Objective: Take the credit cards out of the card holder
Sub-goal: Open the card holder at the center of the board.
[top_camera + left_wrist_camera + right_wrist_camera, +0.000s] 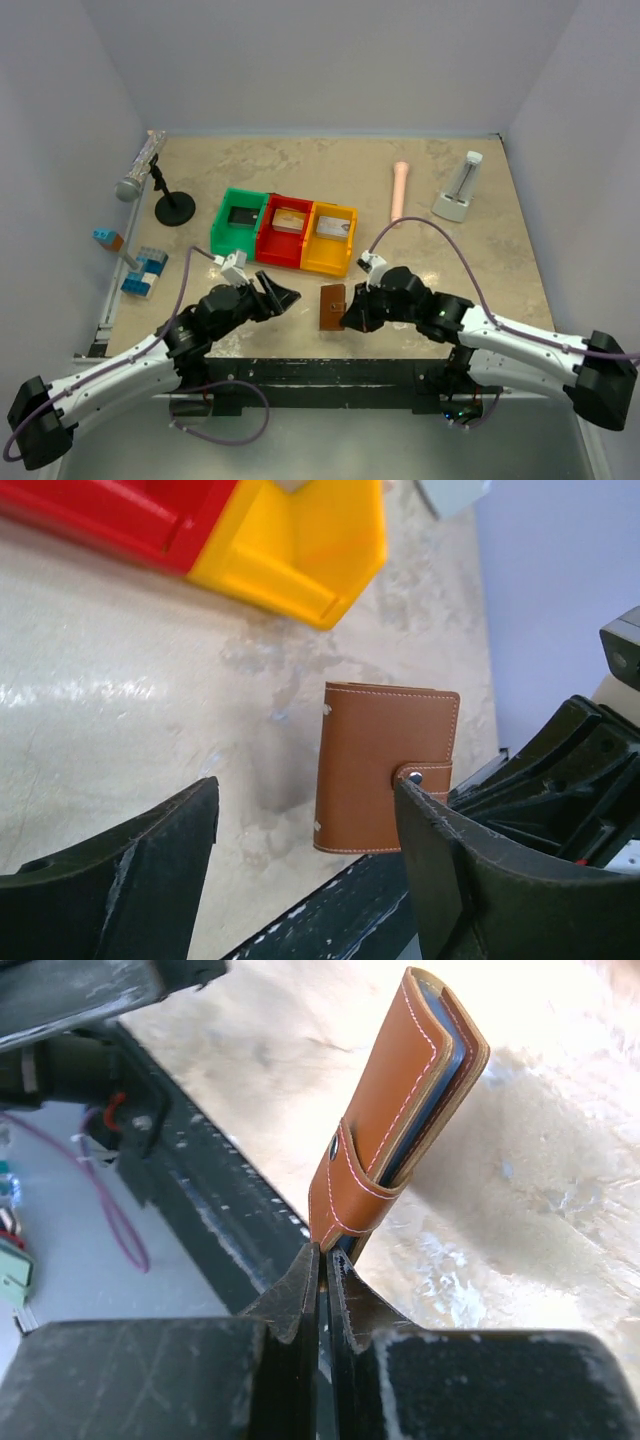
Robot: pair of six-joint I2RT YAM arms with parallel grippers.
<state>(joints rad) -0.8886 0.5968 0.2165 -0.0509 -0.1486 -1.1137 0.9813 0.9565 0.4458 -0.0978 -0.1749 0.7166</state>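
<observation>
The brown card holder is closed by its snap strap and is held tilted in the air near the table's front edge. In the left wrist view the card holder shows its face, and in the right wrist view the card holder shows blue-grey layers between its covers. No credit card shows clearly inside. My right gripper is shut, pinching the holder's lower edge by the strap, and appears as the right gripper from above. My left gripper is left of the holder, apart from it. Seen from the wrist, the left gripper is wide open and holds nothing.
Green bin, red bin and yellow bin stand in a row behind, each with a flat card-like item. A microphone on a stand, toy blocks, a pink cylinder, a white device. Black rail along the front.
</observation>
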